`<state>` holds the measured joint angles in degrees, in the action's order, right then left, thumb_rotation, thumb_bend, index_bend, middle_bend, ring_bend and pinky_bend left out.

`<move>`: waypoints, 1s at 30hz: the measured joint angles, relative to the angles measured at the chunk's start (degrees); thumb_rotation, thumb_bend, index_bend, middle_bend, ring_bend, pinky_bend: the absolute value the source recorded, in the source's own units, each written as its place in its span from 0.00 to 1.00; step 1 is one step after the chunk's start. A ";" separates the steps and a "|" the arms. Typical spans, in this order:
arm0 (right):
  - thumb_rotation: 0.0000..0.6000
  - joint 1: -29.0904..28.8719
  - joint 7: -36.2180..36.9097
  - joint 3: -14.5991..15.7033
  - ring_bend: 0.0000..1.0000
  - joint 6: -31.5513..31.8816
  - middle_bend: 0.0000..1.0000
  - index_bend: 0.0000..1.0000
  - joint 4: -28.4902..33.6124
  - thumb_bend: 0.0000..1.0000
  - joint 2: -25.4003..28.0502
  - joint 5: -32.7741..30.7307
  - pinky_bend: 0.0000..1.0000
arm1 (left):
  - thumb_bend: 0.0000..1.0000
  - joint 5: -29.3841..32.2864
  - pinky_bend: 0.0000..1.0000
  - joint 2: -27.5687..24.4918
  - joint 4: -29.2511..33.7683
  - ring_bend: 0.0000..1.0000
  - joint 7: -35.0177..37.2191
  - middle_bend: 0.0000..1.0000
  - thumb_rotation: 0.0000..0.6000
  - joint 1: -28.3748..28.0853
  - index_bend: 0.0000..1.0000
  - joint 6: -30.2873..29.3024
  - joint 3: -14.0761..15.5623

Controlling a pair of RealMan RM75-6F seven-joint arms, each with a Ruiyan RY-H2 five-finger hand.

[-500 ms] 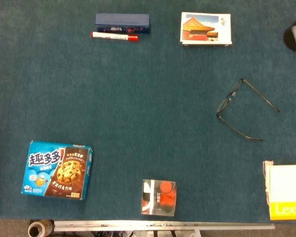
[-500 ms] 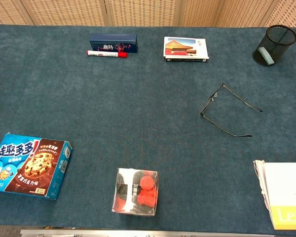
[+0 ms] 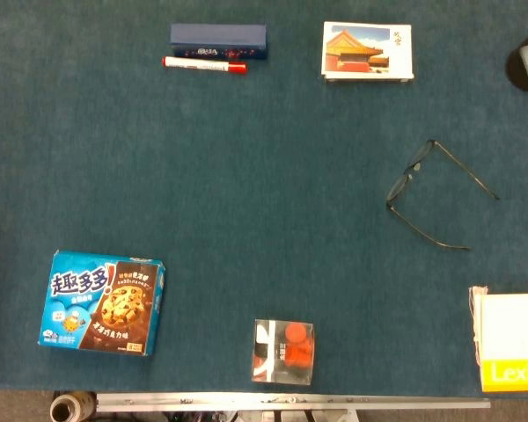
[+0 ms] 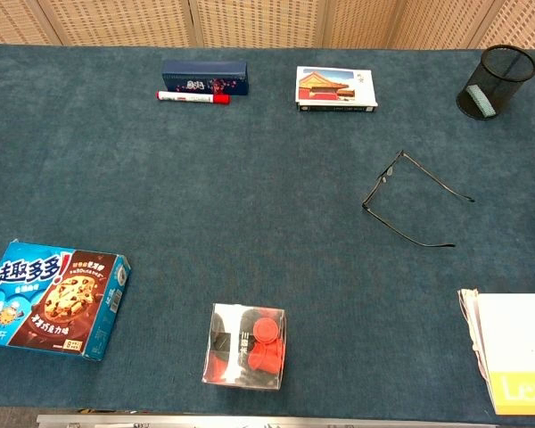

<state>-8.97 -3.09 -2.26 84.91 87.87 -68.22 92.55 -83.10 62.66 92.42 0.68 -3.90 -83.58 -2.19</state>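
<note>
Okay, cookie box [image 3: 103, 301]: blue, chocolate-chip picture and Chinese print on its top. It lies flat at the near left of the worktop [image 3: 246, 193], slightly skewed to the edge. The left robot hand and the right robot hand are out of both views, so whether their fingers are spread, curled or holding anything cannot be told. A pale sliver shows at the far left border of the head view, just above the cookie box; too small to identify.

To the right of the cookie box, near the front edge, sits a clear plastic box [image 3: 283, 351] with red pieces and a dark label inside. It is apart from the cookie box, not touching it.

Further right, at the near right corner, is a white book [image 3: 513, 338] with a yellow strip and cut-off lettering, partly out of frame.

Mid-right is a pair of thin-framed glasses [image 3: 411, 175], temples unfolded and pointing right, well apart from everything else.

At the far edge a dark blue case [image 3: 218, 39] lies lengthwise. A red-capped marker [image 3: 204, 64] lies just in front of it and parallel, touching or nearly so. To their right is a picture box [image 3: 368, 51] showing a red-roofed palace building, lying flat.

At the far right corner a black mesh pen cup [image 4: 497, 82] stands upright with something pale inside.

Below the front edge at left is a roll of tape [image 3: 70, 408].
</note>
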 measured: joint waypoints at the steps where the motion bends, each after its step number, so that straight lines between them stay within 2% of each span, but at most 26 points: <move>1: 1.00 -0.38 -0.39 0.08 0.01 -0.39 0.18 0.40 0.29 0.72 0.47 0.49 0.15 | 0.05 -0.09 0.49 0.03 -0.01 0.34 -0.10 0.47 1.00 -0.03 0.53 0.01 0.03; 13: 1.00 -5.97 -6.53 -0.05 0.01 -4.71 0.18 0.40 1.70 0.72 4.10 6.66 0.15 | 0.05 -0.77 0.49 0.01 0.31 0.34 -0.41 0.47 1.00 0.24 0.53 -0.56 0.36; 21: 1.00 -9.69 -9.06 -0.16 0.01 -7.49 0.18 0.40 -3.20 0.75 2.60 9.73 0.16 | 0.05 -0.74 0.49 -0.13 0.47 0.34 -0.39 0.47 1.00 0.51 0.53 -0.96 0.37; 30: 1.00 -13.87 -9.10 0.76 0.01 -14.63 0.18 0.40 -5.71 0.78 0.70 9.82 0.16 | 0.05 -0.68 0.49 -0.15 0.56 0.34 -0.55 0.47 1.00 0.72 0.53 -1.19 0.36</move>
<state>-22.84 -12.19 -1.50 70.28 82.16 -67.53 102.37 -83.79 62.52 92.98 0.12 -3.19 -84.77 -1.83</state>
